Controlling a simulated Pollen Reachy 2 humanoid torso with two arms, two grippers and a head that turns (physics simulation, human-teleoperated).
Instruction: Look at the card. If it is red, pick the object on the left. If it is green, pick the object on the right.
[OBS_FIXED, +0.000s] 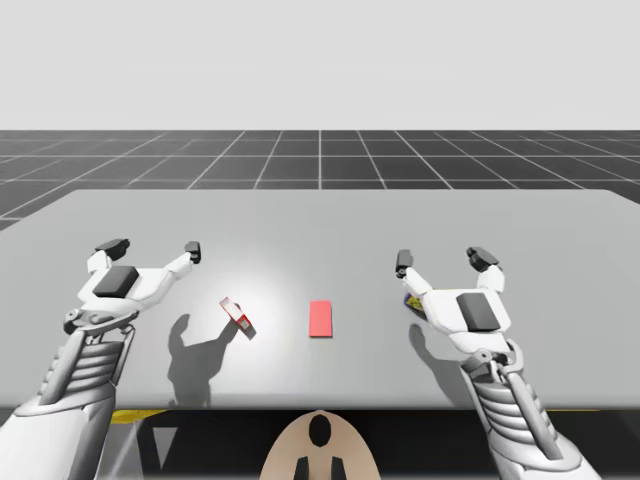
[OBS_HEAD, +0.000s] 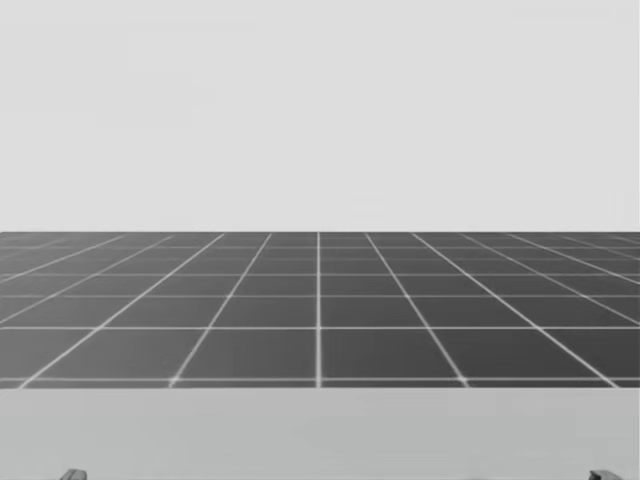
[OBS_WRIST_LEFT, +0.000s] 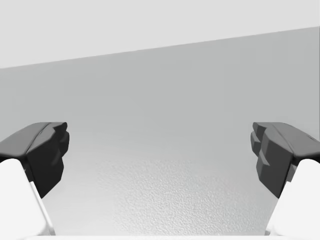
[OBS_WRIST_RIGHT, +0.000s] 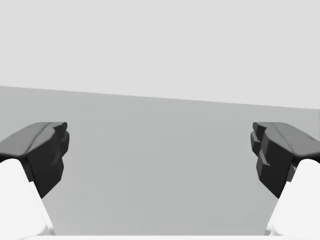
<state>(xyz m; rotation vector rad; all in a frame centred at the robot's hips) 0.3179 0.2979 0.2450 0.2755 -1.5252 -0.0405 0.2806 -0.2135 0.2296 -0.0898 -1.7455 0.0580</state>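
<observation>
On the grey table: red card, centre; small red box near its left, askew. Left gripper spread wide, apart from box; right gripper equally wide. Card reads red: left gripper should centre over box, then close

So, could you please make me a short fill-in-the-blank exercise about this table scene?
1. The card lying flat on the table is ____.
2. My left end effector and my right end effector are both ____.
3. In the high view, the small red box lies to the card's ____.
Missing words: red; open; left.
</observation>
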